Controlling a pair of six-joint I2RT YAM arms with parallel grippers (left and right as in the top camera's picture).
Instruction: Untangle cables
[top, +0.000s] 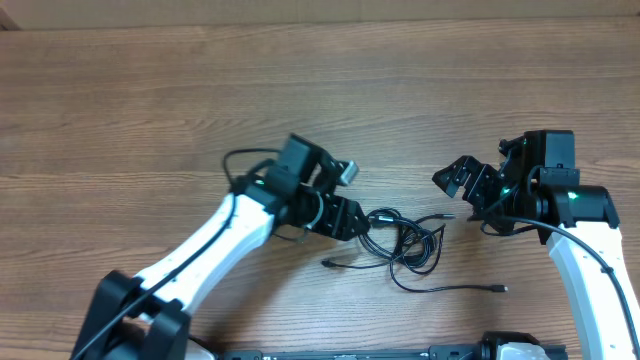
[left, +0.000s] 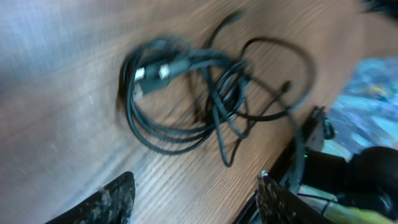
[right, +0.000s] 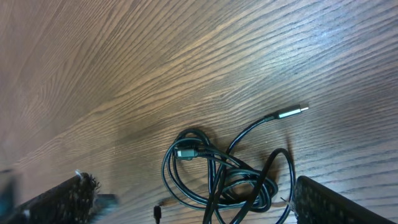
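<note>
The cables (top: 405, 242) lie as one tangled bundle of thin black loops on the wooden table, between the two arms. Loose ends trail out to a plug (top: 328, 263) on the left and another (top: 500, 289) on the right. My left gripper (top: 352, 218) is open just left of the bundle, not touching it. In the blurred left wrist view the cables (left: 199, 93) lie ahead of the left gripper (left: 196, 200), nothing between its fingers. My right gripper (top: 462, 190) hangs open up and to the right. In the right wrist view the cables (right: 217, 180) and a silvery plug (right: 292, 112) lie below the right gripper (right: 202, 200).
The wooden table (top: 300, 90) stretches bare behind the arms. The front table edge with a dark rail (top: 400, 352) runs close in front of the bundle. A thicker black wire (top: 240, 160) loops by the left arm's wrist.
</note>
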